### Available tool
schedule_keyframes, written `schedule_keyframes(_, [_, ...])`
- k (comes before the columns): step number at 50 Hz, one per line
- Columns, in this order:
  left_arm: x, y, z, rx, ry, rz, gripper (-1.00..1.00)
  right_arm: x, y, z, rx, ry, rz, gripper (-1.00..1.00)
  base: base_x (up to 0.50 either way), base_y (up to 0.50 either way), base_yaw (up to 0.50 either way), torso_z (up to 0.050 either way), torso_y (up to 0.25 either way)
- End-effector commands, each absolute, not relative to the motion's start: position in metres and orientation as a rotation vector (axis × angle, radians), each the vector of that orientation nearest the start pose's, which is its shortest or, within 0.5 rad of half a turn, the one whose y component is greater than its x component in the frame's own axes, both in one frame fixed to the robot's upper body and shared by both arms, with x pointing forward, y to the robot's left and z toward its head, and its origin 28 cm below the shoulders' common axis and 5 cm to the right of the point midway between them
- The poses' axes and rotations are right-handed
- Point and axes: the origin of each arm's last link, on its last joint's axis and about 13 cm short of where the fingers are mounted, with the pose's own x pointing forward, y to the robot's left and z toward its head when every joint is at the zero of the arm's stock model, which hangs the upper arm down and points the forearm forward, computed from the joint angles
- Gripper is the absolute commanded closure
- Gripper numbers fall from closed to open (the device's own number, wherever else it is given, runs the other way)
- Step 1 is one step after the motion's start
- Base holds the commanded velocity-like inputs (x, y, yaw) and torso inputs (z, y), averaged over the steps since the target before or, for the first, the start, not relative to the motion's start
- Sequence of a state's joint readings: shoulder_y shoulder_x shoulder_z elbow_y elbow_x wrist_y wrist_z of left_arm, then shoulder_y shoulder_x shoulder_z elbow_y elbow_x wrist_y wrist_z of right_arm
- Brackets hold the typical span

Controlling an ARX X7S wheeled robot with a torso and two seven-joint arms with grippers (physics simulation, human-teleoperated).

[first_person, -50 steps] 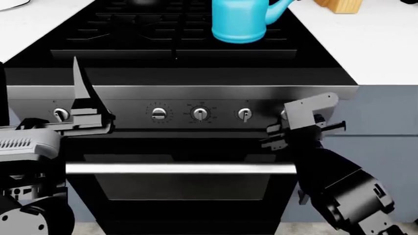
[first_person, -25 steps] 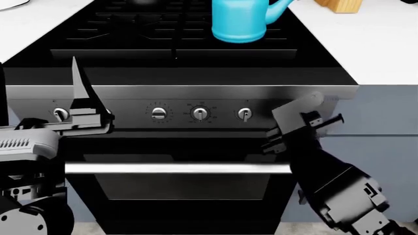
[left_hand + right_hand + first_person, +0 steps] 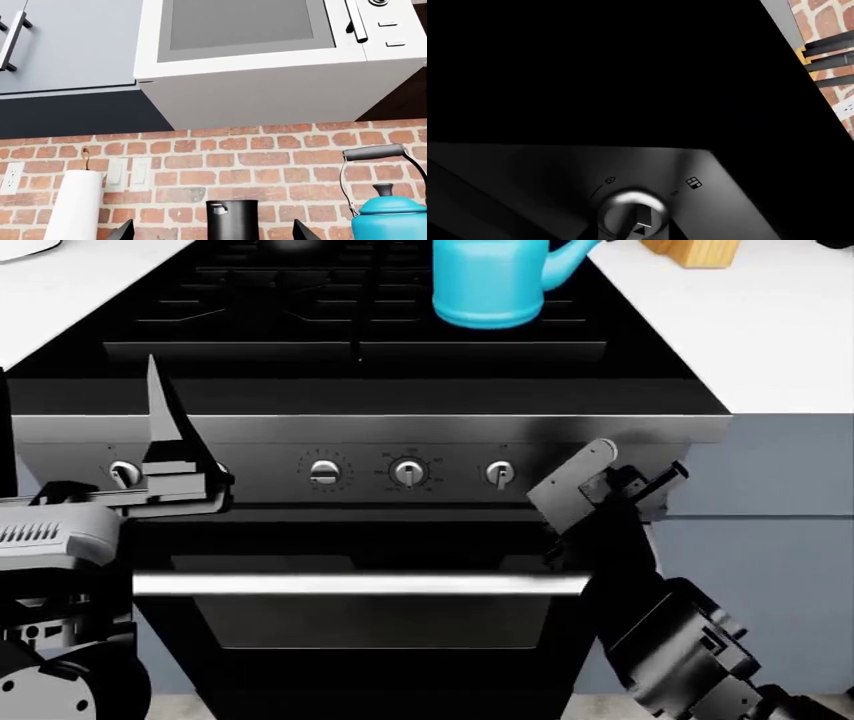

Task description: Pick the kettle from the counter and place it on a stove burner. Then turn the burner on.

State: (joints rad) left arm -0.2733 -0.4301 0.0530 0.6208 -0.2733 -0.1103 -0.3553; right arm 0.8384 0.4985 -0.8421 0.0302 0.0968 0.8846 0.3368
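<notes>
The turquoise kettle (image 3: 487, 285) stands on the black stove's (image 3: 400, 380) right-hand burner grate; the left wrist view shows its lid and wire handle (image 3: 390, 217). The white counter (image 3: 774, 330) flanks the stove. My right gripper (image 3: 569, 486) is pressed against the steel front panel at the rightmost knob, rolled to a slant. In the right wrist view that knob (image 3: 630, 207) sits between the dark fingers of the right gripper (image 3: 630, 232), which is shut on it. My left gripper (image 3: 160, 405) points upward in front of the panel's left end, open and empty, its tips (image 3: 212, 232) wide apart.
Four more knobs line the panel, among them a middle knob (image 3: 408, 473) and a leftmost knob (image 3: 123, 473). The oven door handle (image 3: 360, 585) runs below. A black pot (image 3: 232, 220), a paper towel roll (image 3: 77, 205) and a microwave (image 3: 267, 45) are at the back.
My right gripper has rolled anticlockwise while staying at the rightmost knob, and its forearm has swung slightly left. The left arm and the kettle have not moved.
</notes>
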Motion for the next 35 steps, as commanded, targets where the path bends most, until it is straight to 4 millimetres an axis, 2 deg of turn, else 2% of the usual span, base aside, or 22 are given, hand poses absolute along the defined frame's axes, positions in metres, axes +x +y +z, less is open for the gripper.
schedule_keyframes(1, [0.223,0.249,0.199,0.052,-0.748,0.104,-1.0,0.328,-0.102,0.141,-0.754,0.219,0.227,1.0,0.03,0.0,0.02,0.0,-0.012])
schedule_keyframes(6, [0.223,0.249,0.199,0.052,-0.748,0.104,-1.0,0.328,-0.102,0.142,-0.779,0.214,0.22,1.0,0.03,0.0,0.02,-0.002,-0.012])
schedule_keyframes(13, [0.223,0.249,0.198,0.052,-0.748,0.104,-1.0,0.323,-0.108,0.154,-0.704,0.159,0.169,1.0,0.02,0.0,0.02,0.0,-0.01])
schedule_keyframes(14, [0.224,0.249,0.198,0.052,-0.748,0.104,-1.0,0.32,-0.109,0.156,-0.696,0.15,0.161,-1.0,0.01,0.0,0.01,0.0,0.0])
schedule_keyframes(23, [0.223,0.249,0.198,0.052,-0.747,0.103,-1.0,0.299,-0.112,0.167,-0.66,0.108,0.149,-1.0,0.0,0.0,0.0,0.0,0.0])
schedule_keyframes(35, [0.222,0.249,0.199,0.052,-0.749,0.103,-1.0,0.281,-0.111,0.17,-0.648,0.084,0.142,-1.0,0.0,0.0,0.0,0.0,0.0])
